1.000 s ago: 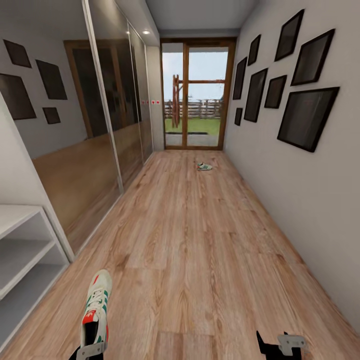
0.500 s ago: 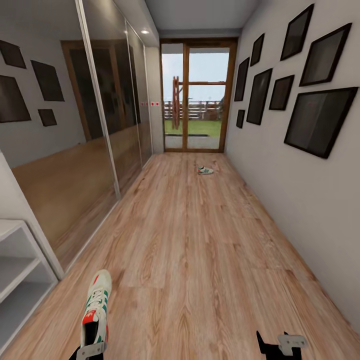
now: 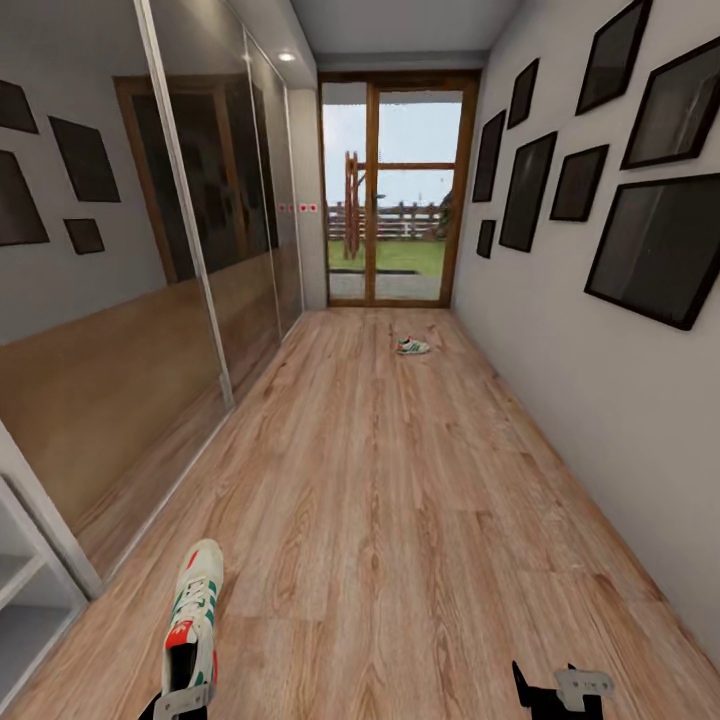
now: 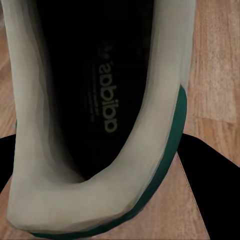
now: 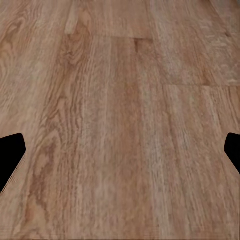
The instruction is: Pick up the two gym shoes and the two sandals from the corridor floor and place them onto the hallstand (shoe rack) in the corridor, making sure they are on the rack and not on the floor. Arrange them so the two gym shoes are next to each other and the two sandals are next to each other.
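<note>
Left gripper (image 3: 180,700) clenched on one gym shoe (image 3: 192,618) at the heel, toe pointing away beyond the fingers (image 4: 210,195). Right gripper (image 3: 560,693) released, fingers (image 5: 10,155) spread over bare corridor floor (image 3: 400,500). Second gym shoe (image 3: 411,347) lies far ahead. Hallstand (image 3: 30,590) beside the left fingers.
</note>
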Robot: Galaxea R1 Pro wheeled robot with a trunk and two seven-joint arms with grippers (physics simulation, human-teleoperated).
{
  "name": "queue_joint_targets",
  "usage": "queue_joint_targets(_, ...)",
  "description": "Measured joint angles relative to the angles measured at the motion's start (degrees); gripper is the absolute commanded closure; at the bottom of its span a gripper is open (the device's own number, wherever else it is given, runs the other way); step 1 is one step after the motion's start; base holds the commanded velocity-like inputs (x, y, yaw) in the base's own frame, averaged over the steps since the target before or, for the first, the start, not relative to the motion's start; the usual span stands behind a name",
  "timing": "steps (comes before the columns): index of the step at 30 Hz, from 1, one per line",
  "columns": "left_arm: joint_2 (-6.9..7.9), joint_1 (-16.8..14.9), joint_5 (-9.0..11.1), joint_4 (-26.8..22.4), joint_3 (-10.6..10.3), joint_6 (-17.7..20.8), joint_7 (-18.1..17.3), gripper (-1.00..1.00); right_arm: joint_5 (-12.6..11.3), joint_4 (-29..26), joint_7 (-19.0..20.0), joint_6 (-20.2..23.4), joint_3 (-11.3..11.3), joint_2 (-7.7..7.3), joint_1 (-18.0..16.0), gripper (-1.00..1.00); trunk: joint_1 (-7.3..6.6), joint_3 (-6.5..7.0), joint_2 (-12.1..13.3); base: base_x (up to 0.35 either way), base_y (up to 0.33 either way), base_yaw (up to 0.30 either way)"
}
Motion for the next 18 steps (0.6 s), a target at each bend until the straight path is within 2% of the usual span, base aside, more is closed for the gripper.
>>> queue_joint_targets(18, 0.00, 0.0, 0.2, 0.1, 0.0, 0.0, 0.0, 1.00, 0.0, 0.4, -0.1, 0.2, -0.2, -0.15, 0.0, -1.00, 0.00, 0.00, 0.0, 0.335, 0.000, 0.000)
